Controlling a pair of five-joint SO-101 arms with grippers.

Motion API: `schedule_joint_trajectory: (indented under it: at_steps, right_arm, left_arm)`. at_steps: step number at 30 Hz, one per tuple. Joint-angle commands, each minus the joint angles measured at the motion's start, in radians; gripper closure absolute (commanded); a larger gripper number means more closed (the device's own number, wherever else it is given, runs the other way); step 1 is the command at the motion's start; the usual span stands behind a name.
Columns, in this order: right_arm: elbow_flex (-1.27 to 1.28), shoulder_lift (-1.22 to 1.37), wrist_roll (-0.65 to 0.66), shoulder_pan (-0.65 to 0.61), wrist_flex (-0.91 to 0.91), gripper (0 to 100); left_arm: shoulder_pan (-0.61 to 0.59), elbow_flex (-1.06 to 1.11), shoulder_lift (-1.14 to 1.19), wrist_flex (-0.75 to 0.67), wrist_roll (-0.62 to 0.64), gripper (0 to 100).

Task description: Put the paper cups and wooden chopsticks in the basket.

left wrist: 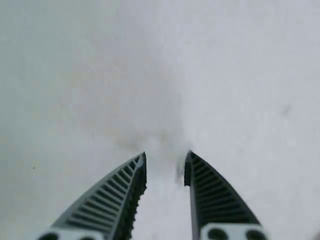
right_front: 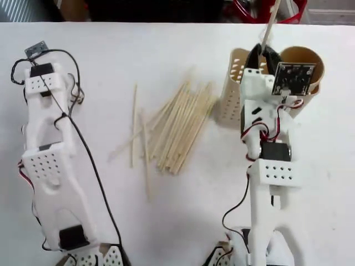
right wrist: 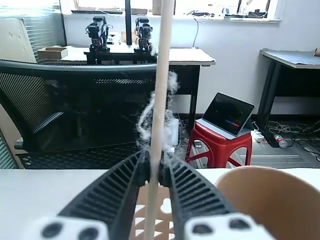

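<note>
The right hand (right wrist: 155, 167) is closed on a single wooden chopstick (right wrist: 161, 75), its two ribbed jaws pinching the stick, which stands nearly upright and rises well above the fingertips. In the high view this hand is above the cream perforated basket (right_front: 230, 88), which stands on the far right part of the white bench (right_front: 166, 210). A brown paper cup (right_front: 302, 66) sits with its mouth up just beside the hand, on the basket's right; whether it stands inside the basket or next to it cannot be told, as the arm covers that spot. The other wooden chopsticks (right_front: 177, 127) lie in a loose fanned pile on the bench, between the two arms and just to the left of the basket, with a few strays on the pile's left side. The left hand (left wrist: 165, 160) is low over bare bench, its jaws a narrow gap apart and holding nothing, and its arm lies folded along the bench's left side.
</note>
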Motion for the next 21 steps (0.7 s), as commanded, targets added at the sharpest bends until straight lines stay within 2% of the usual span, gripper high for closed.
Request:
schedule_joint_trajectory:
  at_steps: [1,7,15,17,19,21]
  right_arm:
    - [0.018,-0.028,-0.003,0.005,-0.038,97.2]
    - [-0.003,-0.038,-0.006,0.001,0.087,82.4]
    - [-0.132,-0.039,-0.003,-0.013,0.372,81.5]
    - [-0.147,-0.050,-0.003,-0.013,0.424,81.5]
    - [-0.143,-0.090,-0.003,-0.015,0.469,81.5]
    - [-0.123,-0.143,-0.002,-0.015,0.478,81.5]
  left_arm:
    - [0.013,-0.052,-0.007,-0.015,0.009,86]
    - [0.013,-0.051,-0.005,-0.015,0.009,86]
    - [0.045,-0.054,-0.015,-0.003,0.002,88]
    - [0.070,-0.074,-0.027,0.066,-0.091,92]
    - [0.090,-0.138,-0.054,0.163,-0.245,96]
    - [0.105,-0.166,-0.068,0.207,-0.264,97]
